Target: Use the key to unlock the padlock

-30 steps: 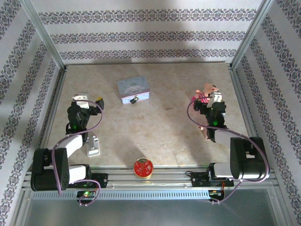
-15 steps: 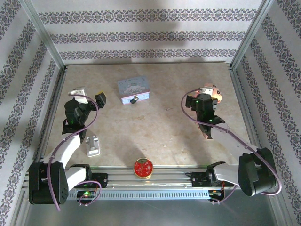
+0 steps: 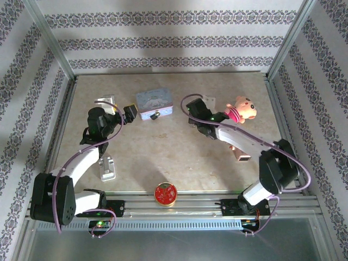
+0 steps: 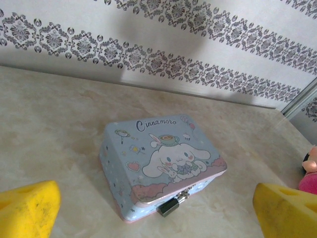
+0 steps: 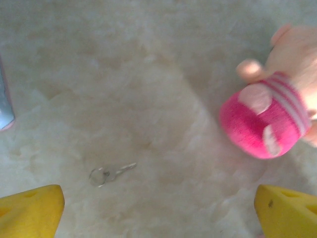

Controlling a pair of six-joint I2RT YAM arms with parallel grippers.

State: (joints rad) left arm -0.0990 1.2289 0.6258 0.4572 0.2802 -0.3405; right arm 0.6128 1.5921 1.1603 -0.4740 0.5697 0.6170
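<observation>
R gripper (image 3: 197, 109) moved left; wrist: prob. key (image 5: 111, 173).

Plush toy (image 3: 243, 109), red tin (image 3: 165, 193), bracket (image 3: 107, 168)

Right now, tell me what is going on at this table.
Two robot arms are setting up to unlock a box. The left arm hovers with open jaws before the pale blue cartoon-printed tin, whose front clasp carries the tiny dark padlock. The right arm hovers with open jaws over the small silvery key on its ring, lying on the table near the pink plush toy. Nothing is held yet.
</observation>
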